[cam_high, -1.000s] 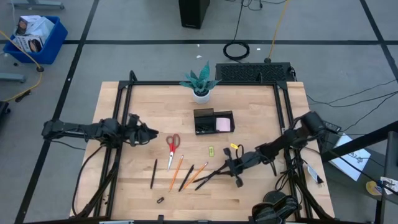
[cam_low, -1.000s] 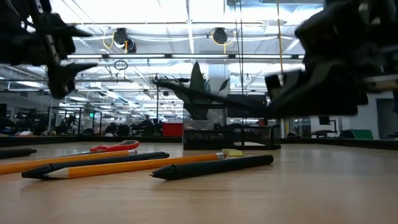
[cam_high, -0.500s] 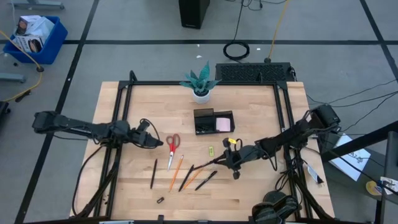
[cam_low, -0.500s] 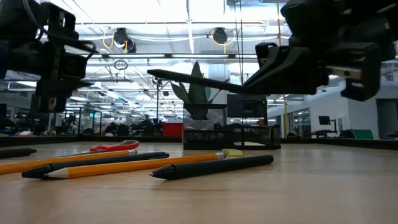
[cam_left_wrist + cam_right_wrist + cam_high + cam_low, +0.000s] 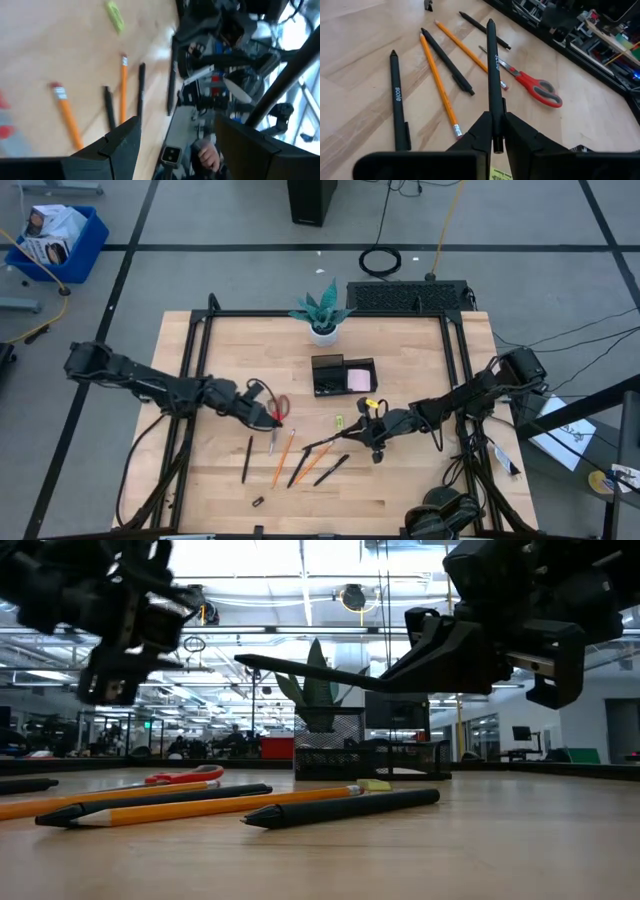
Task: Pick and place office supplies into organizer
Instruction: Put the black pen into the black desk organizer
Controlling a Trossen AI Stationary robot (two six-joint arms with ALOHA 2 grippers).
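My right gripper (image 5: 368, 430) is shut on a thin black pen (image 5: 335, 441) and holds it above the table, right of the other supplies. On the wood lie red-handled scissors (image 5: 277, 415), two orange pencils (image 5: 283, 458), black pens (image 5: 247, 458), a yellow-green eraser (image 5: 339, 422) and a black clip (image 5: 258, 502). My left gripper (image 5: 266, 412) hovers open just left of the scissors' handles. The black organizer (image 5: 330, 375) stands behind them, a pink sticky-note pad (image 5: 359, 380) in its lower compartment. My right gripper pinches the black pen near its right end (image 5: 494, 131) between its two fingers. The fingers come nearly level from the table's right and lie along the pen. The pen sticks out ahead of them toward the left, almost level (image 5: 320, 673), clear of the table.
A white pot with a teal plant (image 5: 322, 320) stands at the far edge behind the organizer. Black frame rails (image 5: 200, 380) run along both table sides. Bare wood lies at the near right (image 5: 420, 490).
My left gripper has swung toward the table's right, from the left rail to the scissors' handles, rolling as it went, and has stayed open. My right gripper has risen a little and rolled; the pen it holds has come closer to level, still clear of the table.
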